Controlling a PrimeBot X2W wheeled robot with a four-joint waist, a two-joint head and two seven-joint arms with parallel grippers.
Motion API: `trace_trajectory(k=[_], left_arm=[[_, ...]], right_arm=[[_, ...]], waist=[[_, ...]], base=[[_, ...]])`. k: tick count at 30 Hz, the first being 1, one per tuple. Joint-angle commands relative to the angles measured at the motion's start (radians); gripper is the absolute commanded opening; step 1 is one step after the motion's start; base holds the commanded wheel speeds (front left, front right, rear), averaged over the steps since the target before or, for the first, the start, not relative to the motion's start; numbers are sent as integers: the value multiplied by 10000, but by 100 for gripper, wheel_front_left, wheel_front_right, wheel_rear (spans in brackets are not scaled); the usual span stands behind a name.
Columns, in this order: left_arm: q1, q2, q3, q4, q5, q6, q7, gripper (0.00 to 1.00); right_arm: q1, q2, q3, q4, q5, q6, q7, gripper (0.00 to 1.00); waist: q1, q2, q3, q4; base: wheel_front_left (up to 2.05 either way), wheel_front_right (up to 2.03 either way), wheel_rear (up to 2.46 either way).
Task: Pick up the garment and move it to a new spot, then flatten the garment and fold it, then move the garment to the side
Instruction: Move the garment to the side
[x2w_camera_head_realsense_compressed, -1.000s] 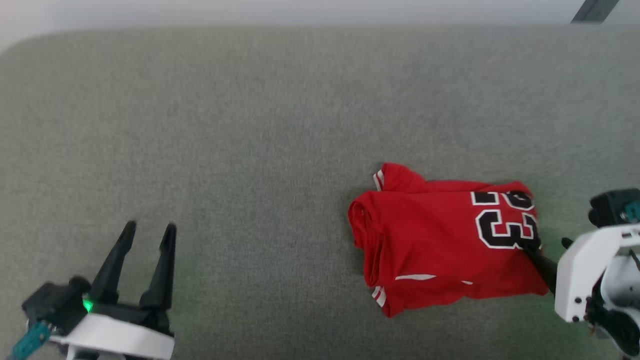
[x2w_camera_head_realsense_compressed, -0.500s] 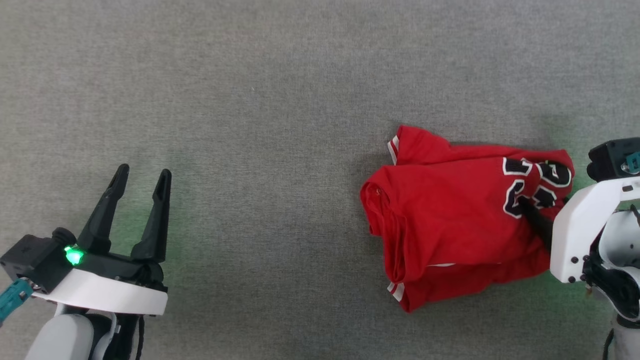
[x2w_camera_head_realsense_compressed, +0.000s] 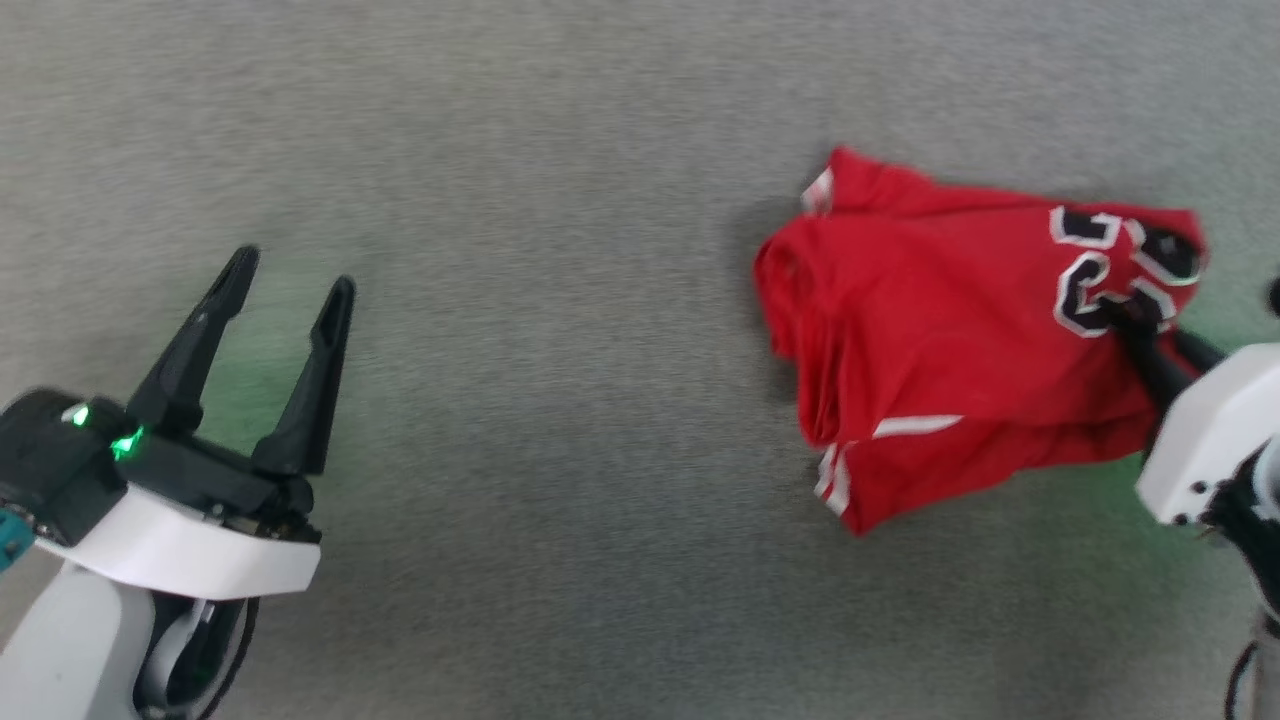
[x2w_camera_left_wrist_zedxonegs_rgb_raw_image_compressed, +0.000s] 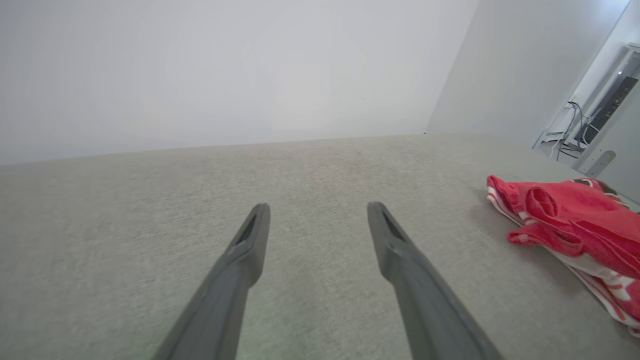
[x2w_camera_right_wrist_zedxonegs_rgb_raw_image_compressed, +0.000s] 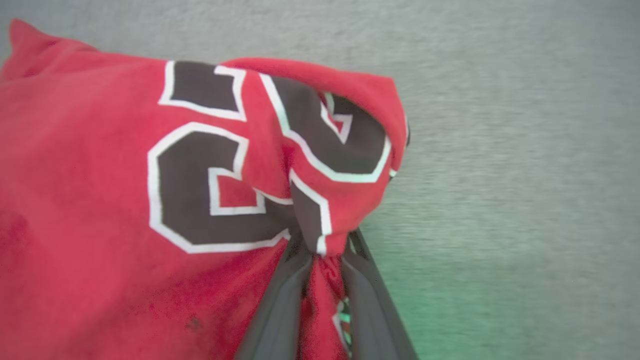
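Pick-up: garment (x2w_camera_head_realsense_compressed: 930, 340) pinched at its numbered corner.
The left gripper (x2w_camera_head_realsense_compressed: 292, 270) hovers, fingers spread; at right, on the mat (x2w_camera_head_realsense_compressed: 560, 300), the right gripper (x2w_camera_right_wrist_zedxonegs_rgb_raw_image_compressed: 322, 245) clamps a fold of the bunched garment. Next, probably: lift clear and carry. Right arm cut off; sleeves lost in folds.

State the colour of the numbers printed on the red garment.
Black with white outlines; the numbers on the garment show best in the right wrist view.
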Motion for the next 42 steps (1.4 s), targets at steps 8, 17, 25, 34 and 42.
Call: trace_trajectory(k=[8, 17, 25, 34, 42], left_arm=[[-1296, 1085, -743, -694, 86, 25, -54, 100], [-3255, 2308, -1622, -1254, -177, 25, -54, 100], [-4719, 2822, -2371, -1389, -430, 25, -54, 100], [-5406, 3042, -2742, -1408, -735, 25, -54, 100], [-5276, 2799, -2437, -1243, -752, 25, -54, 100]], right_arm=[[-346, -159, -1299, 178, -123, -40, -1008, 0], [-1791, -528, -2961, 1249, -852, -40, -2129, 0], [-3451, -416, -4096, 2504, -1809, -40, -3544, 0], [-5163, -391, -4756, 4022, -3326, -40, -5013, 0], [-5478, -388, -4793, 4705, -4045, -38, -5688, 100]], waist=[[0, 0, 707, -1699], [0, 0, 1508, -2605], [0, 0, 2144, -2830], [0, 0, 2618, -2651], [0, 0, 2383, -2441]], base=[[0, 0, 0], [0, 0, 0], [0, 0, 0], [0, 0, 0], [0, 0, 0]])
